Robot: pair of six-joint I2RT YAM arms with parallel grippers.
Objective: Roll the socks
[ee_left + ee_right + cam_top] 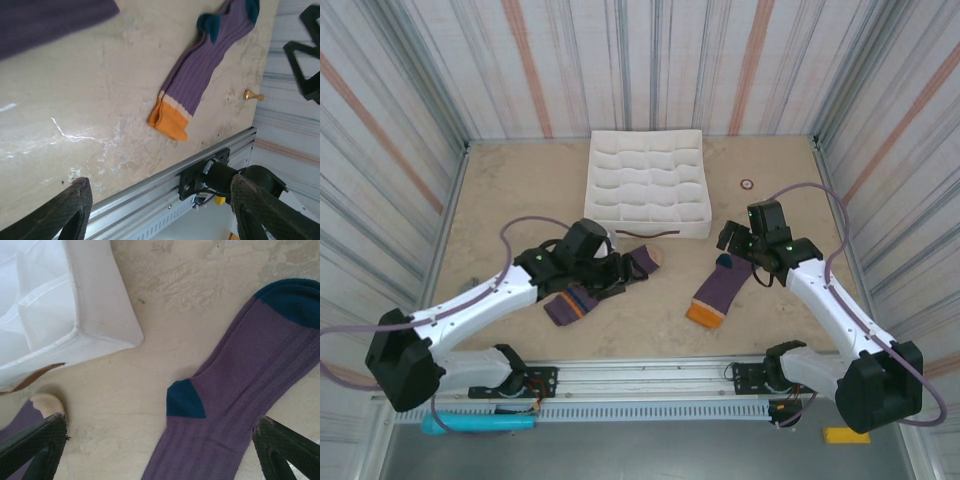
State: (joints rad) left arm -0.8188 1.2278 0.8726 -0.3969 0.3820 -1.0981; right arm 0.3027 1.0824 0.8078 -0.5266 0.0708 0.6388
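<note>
Ribbed purple socks (pixel 720 288) flat on mottled table (pixel 650 325); left claw (pixel 160 185), right claw (pixel 160 420) agape.

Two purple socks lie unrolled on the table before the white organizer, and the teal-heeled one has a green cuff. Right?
The cuff of the teal-heeled sock is orange, not green; the left wrist view shows it. The rest stands.

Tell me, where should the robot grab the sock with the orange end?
Probably at the dark teal toe. The sock lies flat on the table, so nothing sticks up to pinch from the side; coming straight down from above suits it. The open right hand hangs near that end, and rolling could then run toward the orange cuff.
</note>
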